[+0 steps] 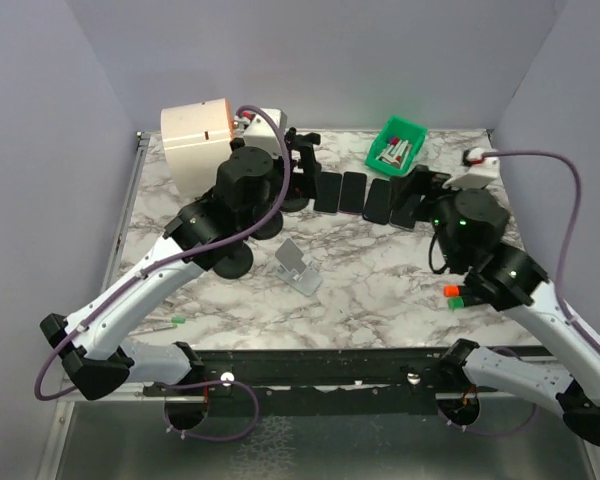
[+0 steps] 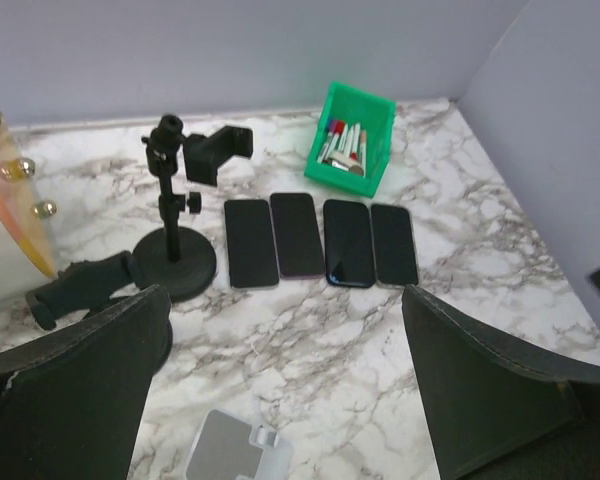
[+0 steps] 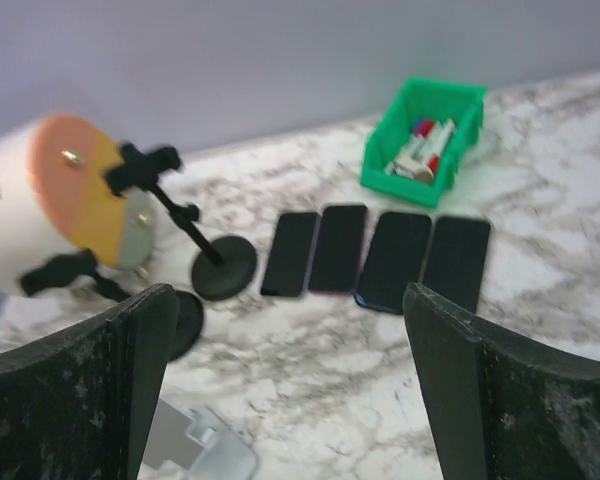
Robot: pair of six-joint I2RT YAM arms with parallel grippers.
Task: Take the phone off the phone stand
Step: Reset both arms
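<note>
Four dark phones [image 2: 320, 240] lie flat in a row on the marble table [image 2: 330, 350]; they also show in the right wrist view [image 3: 380, 250] and the top view [image 1: 365, 195]. A silver folding phone stand [image 2: 230, 455] sits nearer, with no phone on it; it also shows in the top view [image 1: 298, 266]. A black pole stand [image 2: 172, 225] with an empty clamp [image 2: 217, 153] stands left of the phones. My left gripper [image 2: 283, 292] is open and empty above the table, short of the phones. My right gripper [image 3: 287, 290] is open and empty too.
A green bin [image 1: 398, 145] of markers stands behind the phones. A white and orange cylinder [image 1: 195, 140] is at the back left. A second black stand [image 2: 80, 290] lies at the left. Small red and green pieces [image 1: 452, 293] lie near the right arm.
</note>
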